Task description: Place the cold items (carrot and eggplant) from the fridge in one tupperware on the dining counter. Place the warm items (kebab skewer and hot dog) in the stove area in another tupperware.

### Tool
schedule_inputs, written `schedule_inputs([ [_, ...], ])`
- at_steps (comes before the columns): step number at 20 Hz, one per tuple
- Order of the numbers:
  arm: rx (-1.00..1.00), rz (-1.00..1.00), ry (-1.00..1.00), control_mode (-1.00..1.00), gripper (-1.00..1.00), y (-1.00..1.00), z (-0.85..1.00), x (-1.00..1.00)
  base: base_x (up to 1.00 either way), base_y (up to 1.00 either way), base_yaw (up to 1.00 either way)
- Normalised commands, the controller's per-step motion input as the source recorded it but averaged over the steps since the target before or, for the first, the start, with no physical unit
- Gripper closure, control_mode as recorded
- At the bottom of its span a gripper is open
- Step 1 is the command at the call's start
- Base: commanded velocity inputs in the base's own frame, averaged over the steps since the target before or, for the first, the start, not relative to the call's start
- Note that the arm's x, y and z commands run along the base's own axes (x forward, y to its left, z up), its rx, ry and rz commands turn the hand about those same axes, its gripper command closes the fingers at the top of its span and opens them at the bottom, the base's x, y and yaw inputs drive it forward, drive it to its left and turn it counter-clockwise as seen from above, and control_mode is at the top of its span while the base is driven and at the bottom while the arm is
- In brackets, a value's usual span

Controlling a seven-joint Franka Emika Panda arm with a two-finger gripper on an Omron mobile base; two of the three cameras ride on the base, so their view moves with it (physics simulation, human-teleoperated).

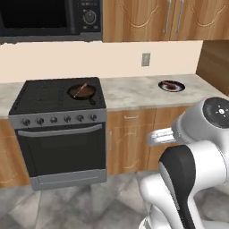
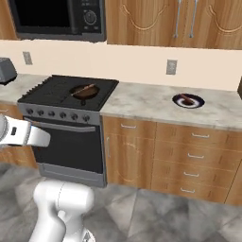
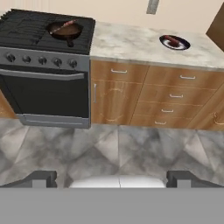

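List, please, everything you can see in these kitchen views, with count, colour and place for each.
Stove: one, black and grey, left of the drawers.
Pan: one, dark, on the stove's right rear burner.
Kebab skewer: one, brown, lying across the pan.
Plate: one, dark with pale centre, on the counter right of the stove.
Hot dog: one, reddish brown, on the plate.
Counter: one, grey marble, beside the stove.
Microwave: one, black, above the stove.
Toaster: one, grey, left of the stove.
Wall outlets: two, grey, on the beige wall.
Drawers: wooden, under the counter.
Gripper: one, dark fingertips, open, above the floor.
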Motion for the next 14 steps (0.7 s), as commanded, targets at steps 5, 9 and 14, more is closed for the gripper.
schedule_inputs([
  [5, 0.00, 0.00, 0.00, 1.00, -1.00, 0.00, 0.00, 0.00, 0.65, -0.42, 0.00],
  [9, 0.00, 0.00, 0.00, 1.00, -1.00, 0.00, 0.00, 0.00, 0.76, -0.32, 0.00],
  [14, 0.00, 0.00, 0.00, 1.00, -1.00, 0.00, 0.00, 0.00, 0.78, -0.23, 0.00],
])
